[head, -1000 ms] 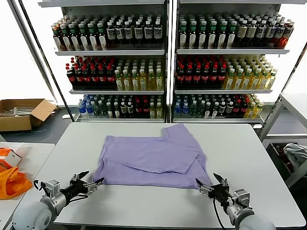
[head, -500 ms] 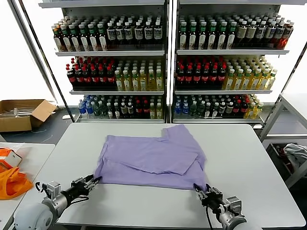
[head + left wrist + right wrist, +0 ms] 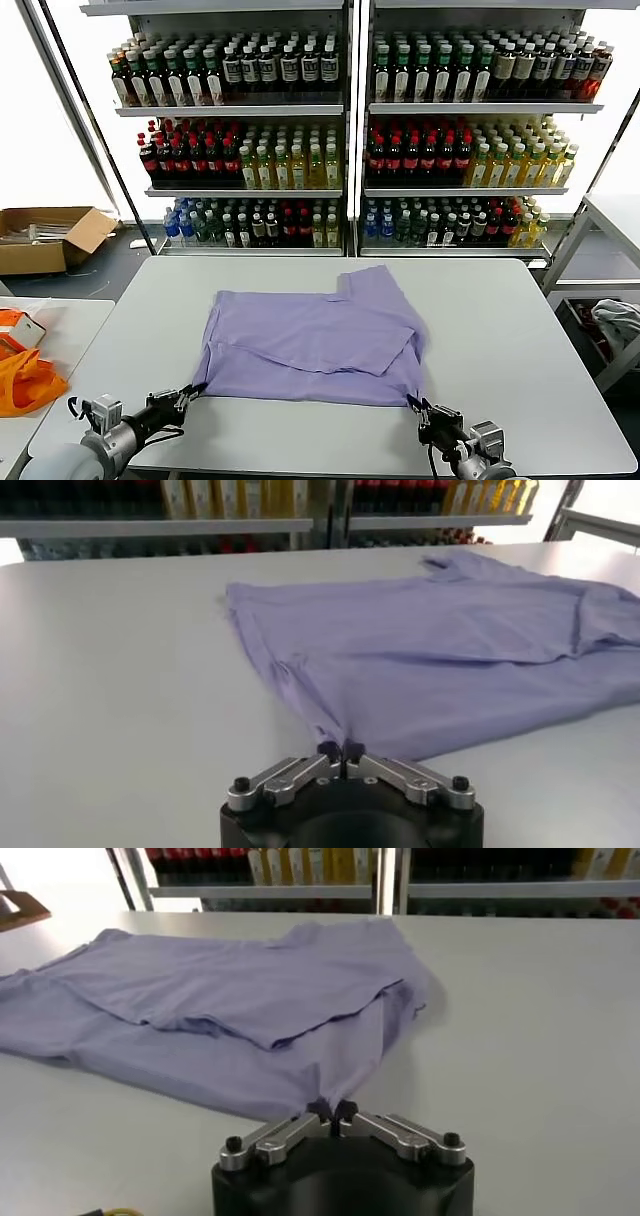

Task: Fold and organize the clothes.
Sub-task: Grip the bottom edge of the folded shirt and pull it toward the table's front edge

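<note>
Left gripper [image 3: 186, 393]: low at the near-left of the table, fingertips pinched together on the near-left corner of the shirt's hem (the left wrist view shows the fabric drawn to a point between the tips [image 3: 340, 748]).

Right gripper [image 3: 424, 409]: low at the near-right, likewise clamped on the near-right hem corner; the right wrist view shows the cloth gathered into the closed tips [image 3: 333, 1110].

Garment: light purple short-sleeved T-shirt of thin soft fabric [image 3: 315, 345], lying on the middle of the table, partly folded, with an upper layer laid across the body and one sleeve reaching toward the far right. No print shows on the upturned side.

Support: pale grey rectangular table [image 3: 510, 330].

Stage (a judgement): both near corners are held, for pulling the shirt along the table toward the near edge.

Risk 1: each hold takes only the tip of a corner; thin fabric may slide out if pulled hard or unevenly.

Risk 2: unequal travel of the two arms would skew the shirt.

Risk 3: dragging could shift the layers already laid over.

Surroundings: shelves of bottled drinks [image 3: 300, 140] beyond the far edge; orange fabric item [image 3: 25, 380] on a side table at far left, apart from the work.
</note>
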Available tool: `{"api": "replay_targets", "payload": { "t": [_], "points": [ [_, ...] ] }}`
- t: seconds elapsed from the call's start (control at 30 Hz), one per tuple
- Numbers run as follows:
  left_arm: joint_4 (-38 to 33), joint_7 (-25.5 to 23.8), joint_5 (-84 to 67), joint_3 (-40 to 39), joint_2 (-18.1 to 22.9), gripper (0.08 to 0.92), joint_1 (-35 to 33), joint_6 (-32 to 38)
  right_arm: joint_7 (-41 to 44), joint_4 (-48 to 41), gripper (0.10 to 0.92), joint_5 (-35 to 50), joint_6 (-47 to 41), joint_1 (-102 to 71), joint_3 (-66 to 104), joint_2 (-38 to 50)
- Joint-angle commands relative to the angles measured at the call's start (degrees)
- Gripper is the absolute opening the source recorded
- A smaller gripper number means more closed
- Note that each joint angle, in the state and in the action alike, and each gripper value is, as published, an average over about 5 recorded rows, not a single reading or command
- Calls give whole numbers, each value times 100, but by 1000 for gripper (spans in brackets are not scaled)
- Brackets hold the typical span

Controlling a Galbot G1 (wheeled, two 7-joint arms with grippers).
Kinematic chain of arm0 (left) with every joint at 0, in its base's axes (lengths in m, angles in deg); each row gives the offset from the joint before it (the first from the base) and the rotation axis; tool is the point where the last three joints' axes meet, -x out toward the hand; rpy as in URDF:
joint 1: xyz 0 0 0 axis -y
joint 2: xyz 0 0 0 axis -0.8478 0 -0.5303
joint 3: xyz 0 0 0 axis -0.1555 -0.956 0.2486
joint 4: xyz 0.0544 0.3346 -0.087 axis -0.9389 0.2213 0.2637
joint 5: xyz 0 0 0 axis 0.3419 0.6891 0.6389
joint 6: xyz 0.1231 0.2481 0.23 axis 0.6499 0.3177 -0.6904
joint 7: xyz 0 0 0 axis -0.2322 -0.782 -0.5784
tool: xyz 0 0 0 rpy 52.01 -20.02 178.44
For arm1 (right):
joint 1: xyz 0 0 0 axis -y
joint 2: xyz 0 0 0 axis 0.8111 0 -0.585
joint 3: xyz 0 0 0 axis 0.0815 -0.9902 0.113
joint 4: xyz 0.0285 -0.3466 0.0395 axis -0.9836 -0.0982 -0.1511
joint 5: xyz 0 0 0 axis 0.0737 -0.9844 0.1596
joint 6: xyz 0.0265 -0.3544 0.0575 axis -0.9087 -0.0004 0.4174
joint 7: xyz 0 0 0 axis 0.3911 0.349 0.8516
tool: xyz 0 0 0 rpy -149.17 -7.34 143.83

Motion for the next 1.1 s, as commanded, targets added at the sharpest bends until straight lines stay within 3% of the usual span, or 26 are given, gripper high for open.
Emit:
{"api": "replay_targets", "payload": {
  "t": [0.03, 0.27, 0.5, 0.77, 1.1],
  "points": [
    [-757, -23, 13, 685, 280, 89, -1012, -35, 9, 495, 124, -84, 72, -717, 193, 63],
    [-1274, -64, 438, 1143, 768, 89, -1878, -53, 100, 978, 124, -337, 31, -1457, 507, 77],
    [-1464, -93, 571, 1310, 1142, 89, -2111, -67, 58, 1014, 156, -554, -268, -1460, 512, 152],
    [-1580, -125, 628, 1459, 1093, 109, -1922, -142, 276, 997, 378, -532, -307, -1157, 633, 221],
    [-1974, -168, 574, 1757, 975, 384, -1873, -188, 838, 836, 663, 395, -107, -447, 1452, 438]
  ]
}}
